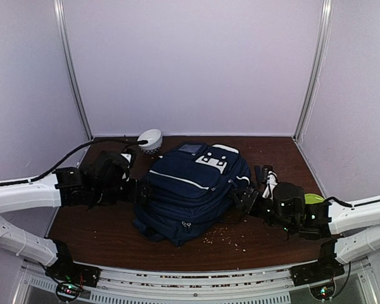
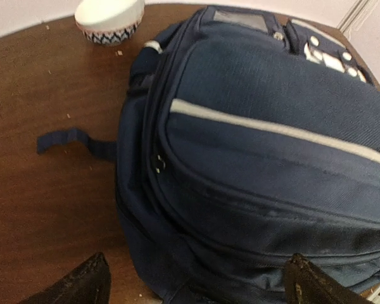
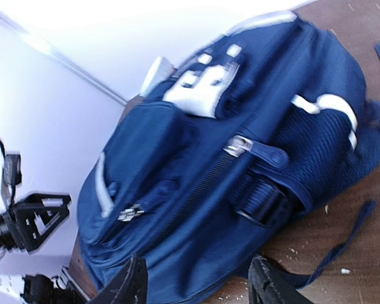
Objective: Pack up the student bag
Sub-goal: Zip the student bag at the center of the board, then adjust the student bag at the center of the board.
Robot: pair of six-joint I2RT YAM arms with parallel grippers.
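Student bag (image 1: 193, 190) interior is hidden behind closed zips. Left gripper (image 2: 196, 286) and right gripper (image 3: 199, 285) are seen parted, nothing clamped, tips cropped.

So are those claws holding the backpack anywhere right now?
No. The left gripper and right gripper both stand open beside the student bag, holding nothing.

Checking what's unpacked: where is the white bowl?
In the top view the white bowl sits by the back wall, left of centre, just beyond the student bag.
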